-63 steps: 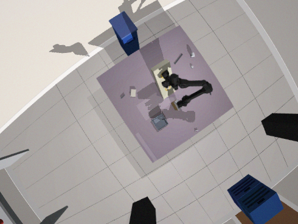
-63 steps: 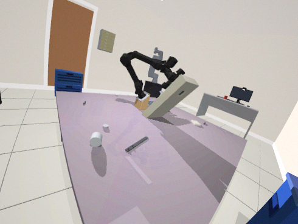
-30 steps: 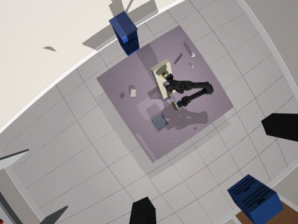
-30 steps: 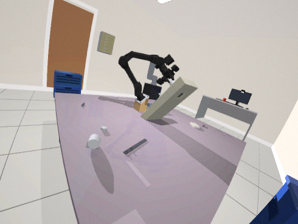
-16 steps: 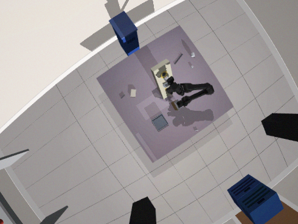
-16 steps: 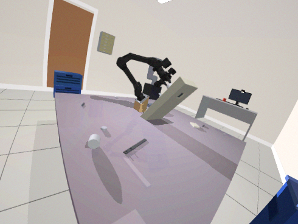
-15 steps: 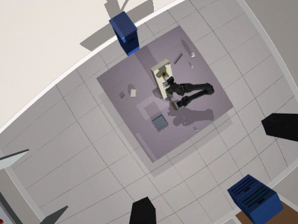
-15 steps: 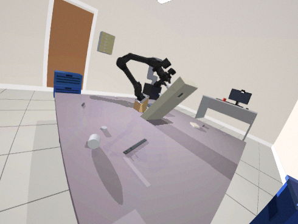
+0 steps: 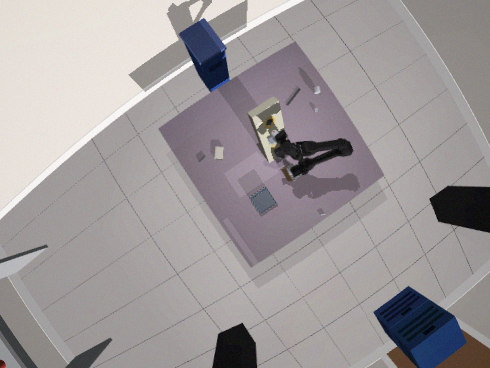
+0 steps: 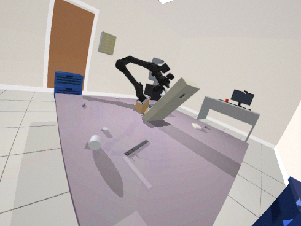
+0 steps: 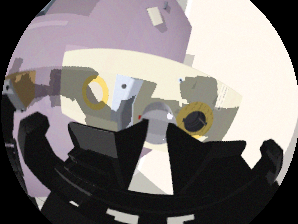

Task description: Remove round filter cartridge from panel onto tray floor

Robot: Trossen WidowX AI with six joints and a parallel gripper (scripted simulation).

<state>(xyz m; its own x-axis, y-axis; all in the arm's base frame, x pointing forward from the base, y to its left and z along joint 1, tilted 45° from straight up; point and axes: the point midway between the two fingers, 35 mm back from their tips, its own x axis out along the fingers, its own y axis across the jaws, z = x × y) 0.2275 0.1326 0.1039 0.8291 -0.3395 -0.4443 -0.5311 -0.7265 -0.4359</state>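
The black parallel-jaw claw (image 11: 154, 129) is narrowly parted and clamped on the pale grey round filter cartridge (image 11: 156, 121). The two dark fingers stand on either side of it in the wrist view. The cartridge is out of its seat and held just in front of the panel face, off the tabletop. It shows as a short stub whose long axis seems to run along the claw's reach, with its far end towards the panel. The slots on its face are too small to make out.

Just to one side of the cartridge is a yellow-ringed round hole (image 11: 194, 120) with a dark centre, set in the cream slab-shaped service panel (image 9: 265, 116). The panel leans at a slant near the middle of the purple tabletop (image 9: 210, 150). It sits slightly towards the edge that faces the tall blue cabinet (image 9: 204, 50). From above, the cartridge (image 9: 273, 133) is a pale spot at the panel's face, with the claw (image 9: 277, 138) right beside it.

The jointed black arm (image 9: 320, 148) reaches in from its tan block base (image 10: 142, 106), close beside the panel.

The shallow grey square tray (image 9: 263, 201) lies flat, well apart from the panel. It is towards the tabletop corner lowest in the overhead view.
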